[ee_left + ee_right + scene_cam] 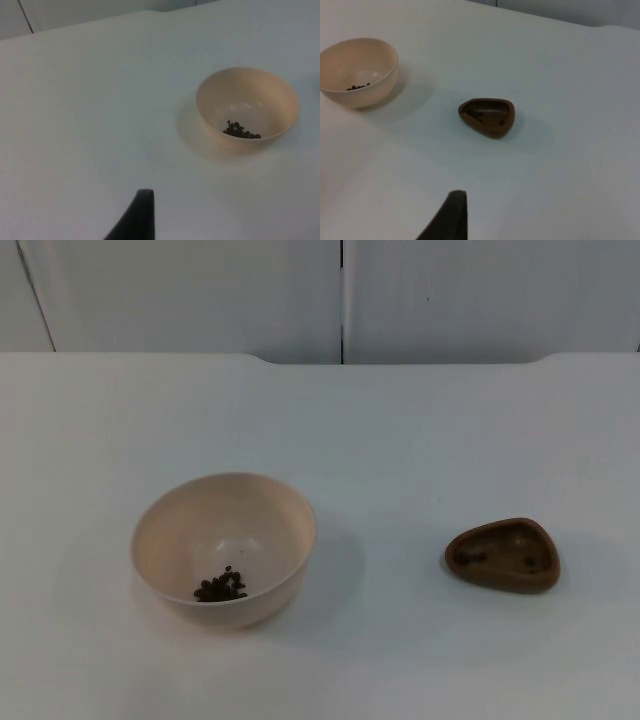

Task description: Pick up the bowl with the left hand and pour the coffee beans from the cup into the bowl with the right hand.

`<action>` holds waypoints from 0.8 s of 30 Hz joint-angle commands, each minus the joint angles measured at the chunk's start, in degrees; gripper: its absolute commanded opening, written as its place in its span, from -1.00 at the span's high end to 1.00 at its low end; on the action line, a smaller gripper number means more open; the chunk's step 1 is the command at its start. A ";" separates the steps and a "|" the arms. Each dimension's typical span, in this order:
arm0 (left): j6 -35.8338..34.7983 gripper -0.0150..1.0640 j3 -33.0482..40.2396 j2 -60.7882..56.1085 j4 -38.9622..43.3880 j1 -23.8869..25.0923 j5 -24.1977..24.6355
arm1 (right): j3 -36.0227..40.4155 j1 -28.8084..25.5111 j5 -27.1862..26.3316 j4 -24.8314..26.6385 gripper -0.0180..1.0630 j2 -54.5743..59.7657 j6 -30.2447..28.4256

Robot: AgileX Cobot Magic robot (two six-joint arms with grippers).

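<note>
**Q:** What is on the table, and where?

**A:** Seen from the top camera, a round cream-coloured bowl with smooth thin walls (224,548) stands at the lower left of the white table top (400,440). A small heap of dark coffee beans (221,586) lies at its bottom. At the lower right, well apart from it, sits a small brown rounded-triangle cup (503,555), shallow, with a few dark specks inside.

**Q:** And your grippers?

**A:** Both my arms wait back from the objects. One black fingertip of my left gripper (136,217) and one of my right gripper (447,217) stand at the edge of their wrist views. I cannot tell how either is set; neither holds anything.

**Q:** How would the bowl and cup handle?

**A:** I judge the bowl light, stiff and rather slippery; I would pinch its rim, one finger inside the wall. The cup looks light and rigid; I would grip across its narrow sides.

**Q:** What do the views add?

**A:** The right wrist view shows the cup's low side wall and the bowl together; the left wrist view shows the bowl's depth.
</note>
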 commanded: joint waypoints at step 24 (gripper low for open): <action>-0.02 -0.97 0.25 -0.25 -0.80 0.12 -0.54 | 0.10 -7.09 -0.54 0.00 -0.98 -0.20 0.15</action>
